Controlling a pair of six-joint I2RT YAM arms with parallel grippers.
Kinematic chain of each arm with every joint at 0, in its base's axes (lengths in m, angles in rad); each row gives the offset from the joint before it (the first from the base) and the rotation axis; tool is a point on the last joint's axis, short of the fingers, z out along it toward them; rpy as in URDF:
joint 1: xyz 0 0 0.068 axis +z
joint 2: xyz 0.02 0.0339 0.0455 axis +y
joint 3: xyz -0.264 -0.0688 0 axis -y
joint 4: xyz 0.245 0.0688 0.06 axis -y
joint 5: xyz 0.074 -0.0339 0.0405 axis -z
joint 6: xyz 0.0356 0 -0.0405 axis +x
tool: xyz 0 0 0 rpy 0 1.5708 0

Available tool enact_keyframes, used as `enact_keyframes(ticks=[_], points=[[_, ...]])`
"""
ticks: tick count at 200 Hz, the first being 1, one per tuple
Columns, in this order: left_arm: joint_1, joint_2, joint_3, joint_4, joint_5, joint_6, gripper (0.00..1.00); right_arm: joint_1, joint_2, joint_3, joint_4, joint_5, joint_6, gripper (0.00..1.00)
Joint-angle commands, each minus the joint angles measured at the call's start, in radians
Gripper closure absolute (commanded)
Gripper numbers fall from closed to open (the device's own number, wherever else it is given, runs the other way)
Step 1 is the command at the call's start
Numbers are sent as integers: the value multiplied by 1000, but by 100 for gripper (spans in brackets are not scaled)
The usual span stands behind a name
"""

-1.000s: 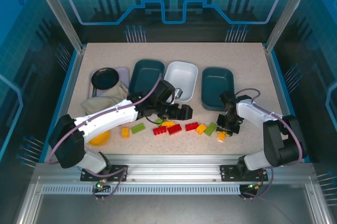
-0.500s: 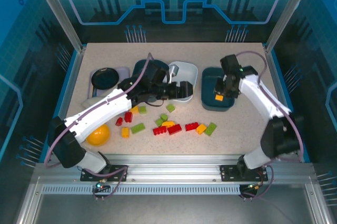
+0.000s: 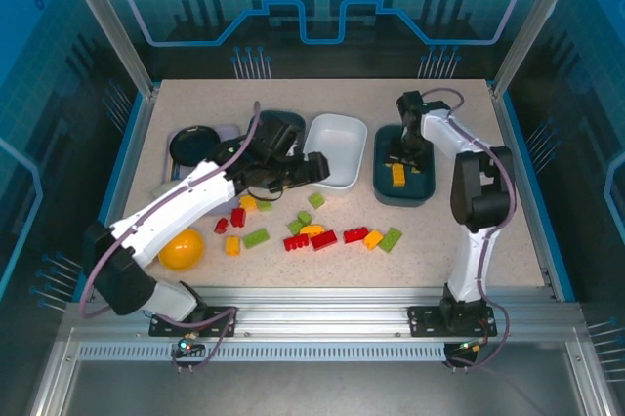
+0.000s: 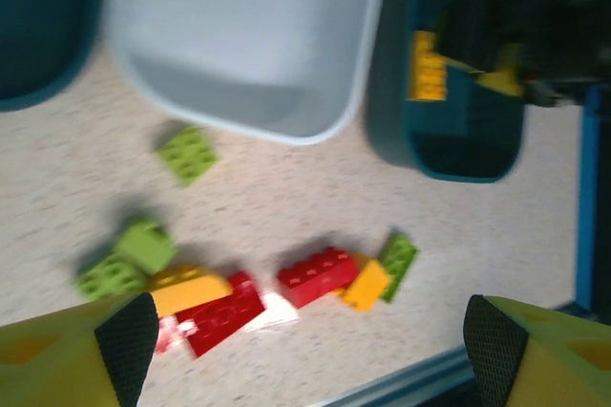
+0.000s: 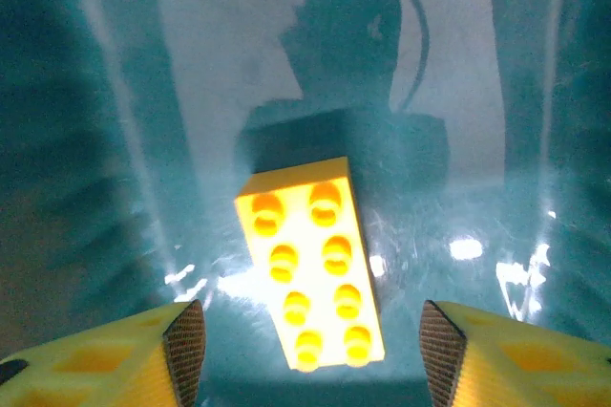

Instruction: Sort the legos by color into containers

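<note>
Right gripper (image 5: 310,335): the jaws stand apart with nothing in them. It hangs low over the right teal tray (image 3: 418,188), pointing straight down into it.
Yellow brick (image 5: 307,273): it lies flat, studs up, on the floor of that tray. It sits between the two yellow fingers (image 5: 177,359) but clear of both.
Left gripper (image 4: 310,331): wide open and empty, hovering above the table (image 3: 420,252) just off the near edge of the white tray (image 3: 342,138).
White tray: the middle one of the row, with a teal tray on either side.
Left teal tray (image 4: 38,25): largely under the left arm from above, so I cannot tell what is in it.
Loose bricks (image 3: 324,238): red, green and orange pieces lie scattered on the table in front of the trays. Most are strung out in a ragged line nearer the arms' bases.
Green brick (image 4: 188,154): it lies on its own, just beside the white tray's near rim and apart from the others.
Orange bowl (image 3: 182,248): on the table by the left arm, well apart from the trays.
Black bowl (image 3: 195,145): at the far left, beside the left teal tray.
</note>
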Motion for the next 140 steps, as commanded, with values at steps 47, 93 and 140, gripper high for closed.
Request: enact_keyframes(ticks=[47, 93, 140], points=[[326, -153, -289, -388, -181, 45, 17, 296, -471, -272, 217, -151, -2, 36], [349, -36, -328, -357, -238, 204, 34, 484, -548, -475, 388, -279, 110, 36], [352, 45, -348, -276, -245, 271, 40, 518, -576, -579, 560, -434, 178, 35]])
